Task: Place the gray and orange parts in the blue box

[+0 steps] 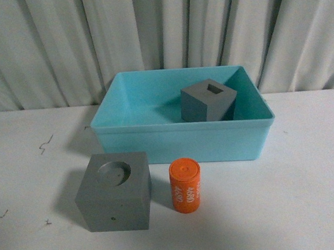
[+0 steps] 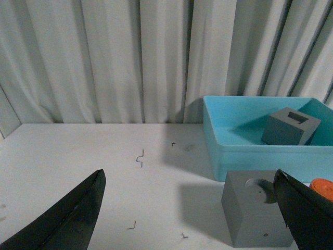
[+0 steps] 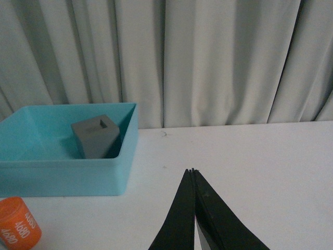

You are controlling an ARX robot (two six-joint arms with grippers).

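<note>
The light blue box (image 1: 180, 140) stands at the table's middle back, also seen as the blue box (image 2: 244, 151) and the blue box (image 3: 62, 179). Inside it rests a gray cube with a square recess (image 1: 207, 100), (image 2: 290, 126), (image 3: 95, 136). In front of the box, a gray cube with a round recess (image 1: 115, 193), (image 2: 255, 216) stands on the table, and an orange cylinder (image 1: 185, 185), (image 2: 323, 188), (image 3: 16, 229) with white print stands upright beside it. My left gripper (image 2: 188, 179) is open and empty, the round-recess cube just inside one finger. My right gripper (image 3: 192, 170) is shut, empty, apart from the box.
White curtains (image 1: 160, 33) hang behind the white table (image 1: 311, 194). Small dark marks (image 2: 139, 157) dot the tabletop to the left of the box. Neither arm shows in the front view.
</note>
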